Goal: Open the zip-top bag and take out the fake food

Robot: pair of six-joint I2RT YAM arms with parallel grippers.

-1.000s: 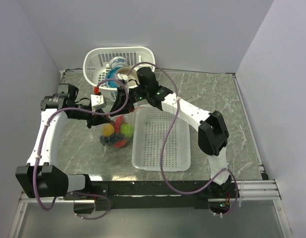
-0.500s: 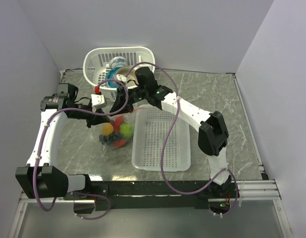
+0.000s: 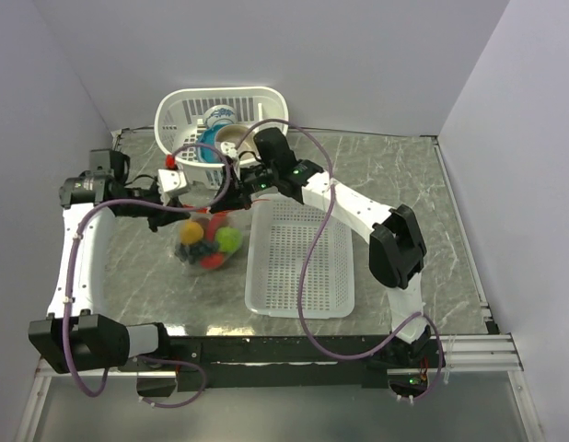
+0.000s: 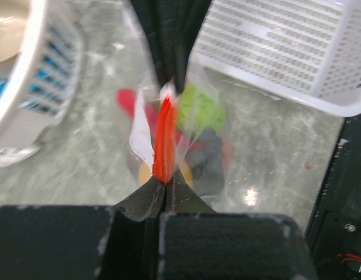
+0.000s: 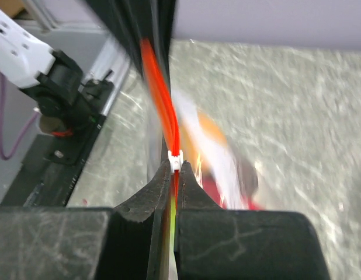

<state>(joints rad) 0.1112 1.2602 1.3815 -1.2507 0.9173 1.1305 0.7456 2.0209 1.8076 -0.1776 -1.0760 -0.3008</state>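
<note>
left gripper [image 4: 165,185]: black padded fingers with the jaws closed to a sliver. We see them pinching the left end of the zip strip.
zip-top bag [image 3: 207,241]: small, clear, crinkly plastic. It hangs between the two grippers, in front of the round basket and just left of the rectangular basket. We cannot tell whether its bottom touches the tabletop.
zip strip [image 4: 165,137]: orange-red plastic band along the bag's mouth, pulled taut from gripper to gripper. It is blurred in both wrist views, so we cannot tell whether the mouth is parted.
fake food: all inside the bag. There is a round yellow-orange fruit [image 3: 191,230], dark purple grapes [image 3: 203,249], a round green lime [image 3: 229,239], and glossy red pieces [image 3: 211,261] whose kind we cannot make out.
round basket [image 3: 229,103]: white slotted plastic oval at the back edge, holding a blue bowl [image 3: 209,140] and a beige bowl [image 3: 231,134].
right gripper [image 5: 176,169]: black fingers with the jaws all but closed. They clamp the strip partway along, at a small white slider [image 5: 176,158].
rectangular basket [image 3: 298,267]: shallow white plastic mesh tray with its long side running front to back.
tabletop [image 3: 395,184]: grey veined, marble-look surface, bare to the right of the rectangular basket. Plain walls close it in on the left, back and right.
</note>
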